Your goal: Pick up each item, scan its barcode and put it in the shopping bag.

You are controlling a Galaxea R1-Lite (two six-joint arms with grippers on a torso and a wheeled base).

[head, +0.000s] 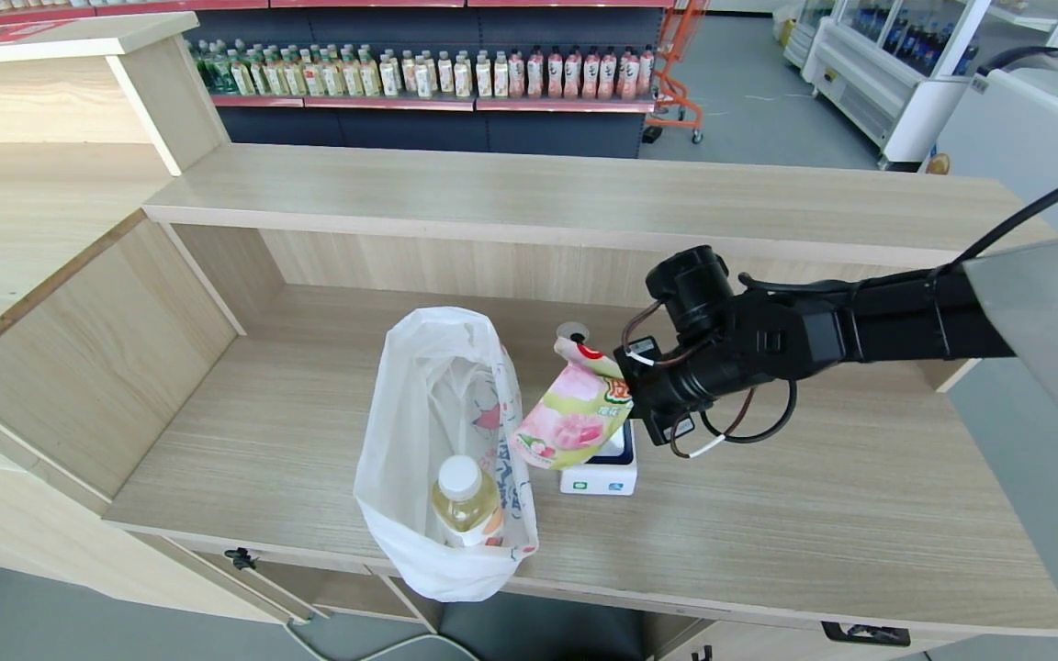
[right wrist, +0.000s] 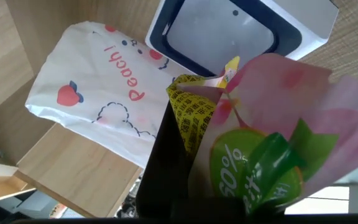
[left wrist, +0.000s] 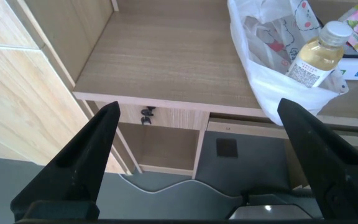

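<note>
My right gripper (head: pixel 625 390) is clamped on the top of the pink-and-green pouch (head: pixel 575 413), which hangs tilted over the white scanner (head: pixel 599 479) — at about three o'clock from the shopping bag (head: pixel 391 459) in the head view, close beside its rim. The bag stands open on the tabletop (head: pixel 768 514) with a yellow drink bottle (head: pixel 463 500) upright inside. My left gripper (left wrist: pixel 197 106) is spread wide, holding nothing, off the tabletop's near edge.

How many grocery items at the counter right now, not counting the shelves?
2. A bottle of yellow drink stands inside the shopping bag; a pink pouch is held by the right hand over the scanner. The bag's folds could hide more.
</note>
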